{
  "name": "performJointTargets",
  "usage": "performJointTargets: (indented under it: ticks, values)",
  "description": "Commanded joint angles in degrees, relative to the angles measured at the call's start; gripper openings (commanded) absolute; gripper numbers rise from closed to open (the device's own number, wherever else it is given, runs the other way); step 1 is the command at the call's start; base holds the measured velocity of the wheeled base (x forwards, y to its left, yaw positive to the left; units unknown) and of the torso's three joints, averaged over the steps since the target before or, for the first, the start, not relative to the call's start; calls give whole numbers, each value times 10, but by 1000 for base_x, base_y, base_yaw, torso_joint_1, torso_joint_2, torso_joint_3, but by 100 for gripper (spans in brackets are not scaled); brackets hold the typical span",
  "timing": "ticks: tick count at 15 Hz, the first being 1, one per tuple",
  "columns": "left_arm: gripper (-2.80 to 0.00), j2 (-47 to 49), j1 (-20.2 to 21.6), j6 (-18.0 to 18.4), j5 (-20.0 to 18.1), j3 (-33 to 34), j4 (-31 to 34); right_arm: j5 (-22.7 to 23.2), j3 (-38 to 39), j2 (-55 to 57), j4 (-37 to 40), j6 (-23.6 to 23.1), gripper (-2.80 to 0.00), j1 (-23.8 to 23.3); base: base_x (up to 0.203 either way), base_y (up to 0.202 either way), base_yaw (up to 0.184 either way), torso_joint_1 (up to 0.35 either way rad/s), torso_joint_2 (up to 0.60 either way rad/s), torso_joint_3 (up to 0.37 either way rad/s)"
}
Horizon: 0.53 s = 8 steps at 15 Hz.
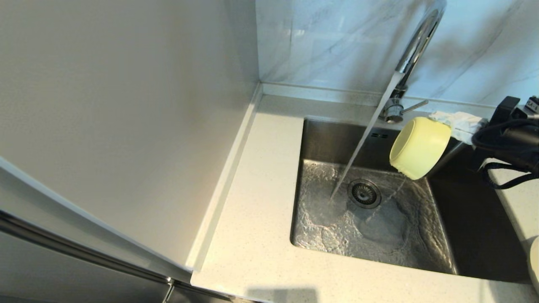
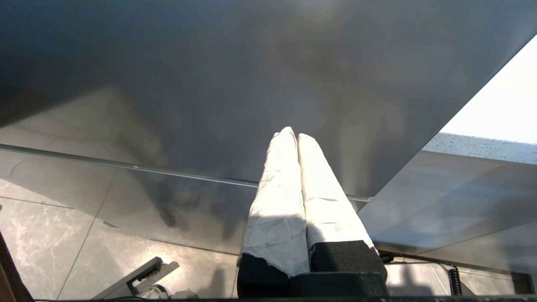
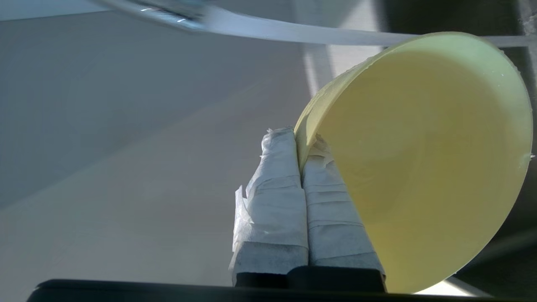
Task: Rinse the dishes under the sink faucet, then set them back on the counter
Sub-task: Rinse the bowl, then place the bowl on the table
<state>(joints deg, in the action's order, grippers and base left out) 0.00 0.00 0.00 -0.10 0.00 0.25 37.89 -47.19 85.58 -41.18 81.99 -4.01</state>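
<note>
The pale yellow bowl hangs tipped on its side over the right part of the sink, and a thin trickle falls from it. My right gripper is shut on its rim, one white-wrapped finger inside and one outside; the bowl and gripper show close up. The chrome faucet runs, its stream landing left of the drain strainer, clear of the bowl. My left gripper is shut on nothing, low beside the cabinet. A pale round rim at the right edge may be the white dish. The chopsticks are out of view.
The speckled counter runs left of and in front of the sink. A tall pale panel walls off the left side, and the marble wall stands behind. The faucet lever points right. Tiled floor lies below my left arm.
</note>
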Motion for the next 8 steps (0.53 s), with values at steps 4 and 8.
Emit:
performJointTargets:
  ticks: [4,8]
  values:
    - [-280,0,0,0,0,0,0,21,-116,-67,3,-5,-280,-37,0,0,0,0,0,0]
    - [-280,0,0,0,0,0,0,30,-19,-49,11,-62,-280,-45,0,0,0,0,0,0]
